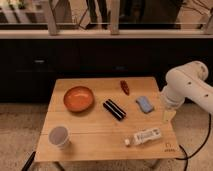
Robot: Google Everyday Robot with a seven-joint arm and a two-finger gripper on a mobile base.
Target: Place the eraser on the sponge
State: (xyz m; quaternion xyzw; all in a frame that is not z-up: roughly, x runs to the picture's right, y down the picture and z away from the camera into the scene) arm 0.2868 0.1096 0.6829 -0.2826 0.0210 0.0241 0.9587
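Note:
The eraser [114, 109], a long black block with a lighter stripe, lies at an angle near the middle of the wooden table [95, 140]. To its right the sponge [145, 103], a small light-blue pad, rests flat on the table. My gripper [168, 116] hangs from the white arm [187, 85] over the table's right edge. It sits just right of the sponge and well clear of the eraser, with nothing seen in its hold.
An orange bowl [78, 98] stands left of the eraser. A small dark red object [125, 87] lies at the back, a white cup [59, 136] at the front left, and a clear bottle [144, 136] lies on its side at the front right. A dark cabinet stands behind the table.

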